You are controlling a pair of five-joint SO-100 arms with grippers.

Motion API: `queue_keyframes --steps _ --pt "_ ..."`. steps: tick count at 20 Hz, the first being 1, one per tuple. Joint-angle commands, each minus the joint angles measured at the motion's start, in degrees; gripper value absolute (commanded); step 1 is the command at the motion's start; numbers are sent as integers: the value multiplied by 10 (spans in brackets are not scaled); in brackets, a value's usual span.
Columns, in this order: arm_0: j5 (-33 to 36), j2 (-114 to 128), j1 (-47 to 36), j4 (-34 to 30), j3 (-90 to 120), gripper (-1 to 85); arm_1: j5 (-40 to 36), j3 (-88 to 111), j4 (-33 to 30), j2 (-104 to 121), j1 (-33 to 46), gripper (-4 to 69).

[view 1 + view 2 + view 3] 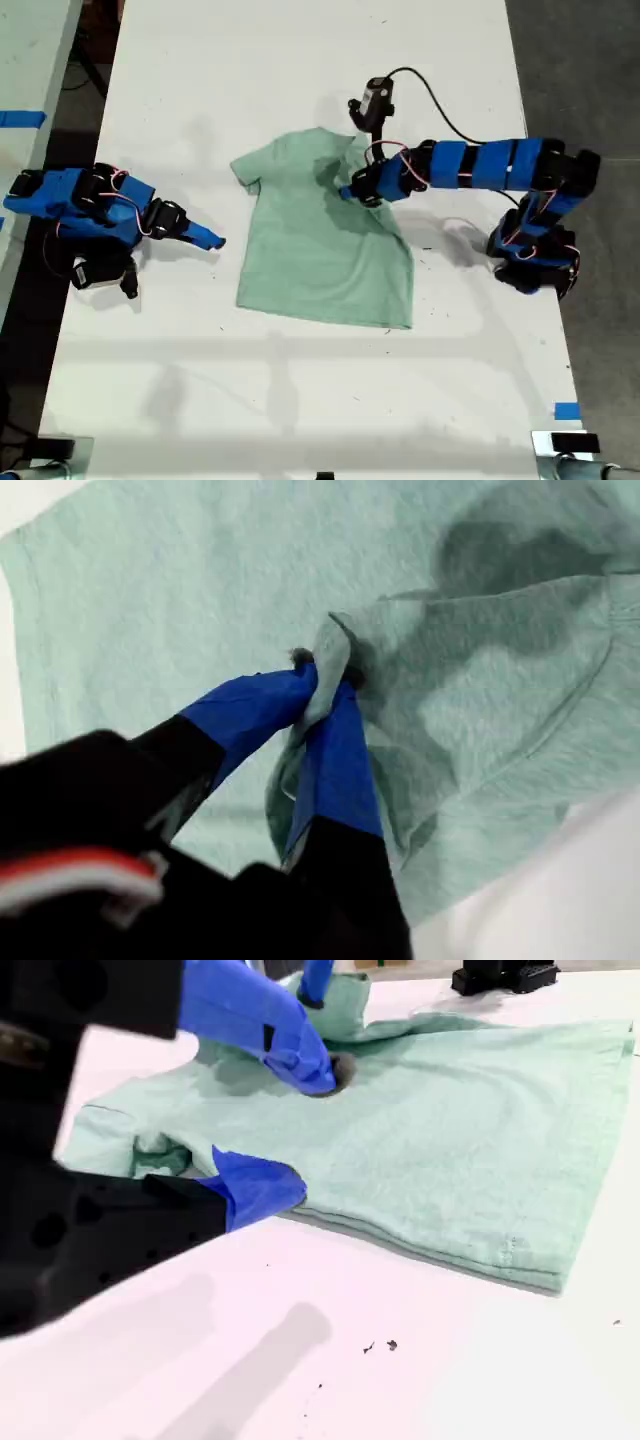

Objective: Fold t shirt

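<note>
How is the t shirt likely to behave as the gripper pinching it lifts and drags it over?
Probably floppy: the t shirt bunches into a soft wrinkle where my first gripper pinches it, so the rest should drape and trail. Likely light, since a small pinch raises a fold. It may slide on the smooth white table instead of folding cleanly; my second gripper is open beside it, pinning nothing.

the t shirt is matt heathered cloth (soft-looking) on a smooth table.

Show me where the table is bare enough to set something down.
Bare table runs along the exterior view's bottom, below the shirt, and along its top, above the collar. It is crowded around my first gripper, shut on the shirt, and between the shirt and my open second gripper.
</note>
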Motion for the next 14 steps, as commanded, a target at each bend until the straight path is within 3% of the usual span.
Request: queue_keyframes --steps 1,2,4,8,12,14 --pt "-9 3 0 -9 6 146 4 -141 30 -87 -21 156" --pt "-9 3 0 -9 6 146 -1 -174 54 -112 -26 235" --pt "-9 3 0 -9 6 146 -4 -205 83 -122 -31 267" --pt "-9 3 0 -9 6 146 15 -205 159 -39 -23 267" --pt "-9 3 0 -9 6 146 120 -113 352 201 48 265" --pt "-9 3 0 -9 6 146 162 61 353 418 67 244"
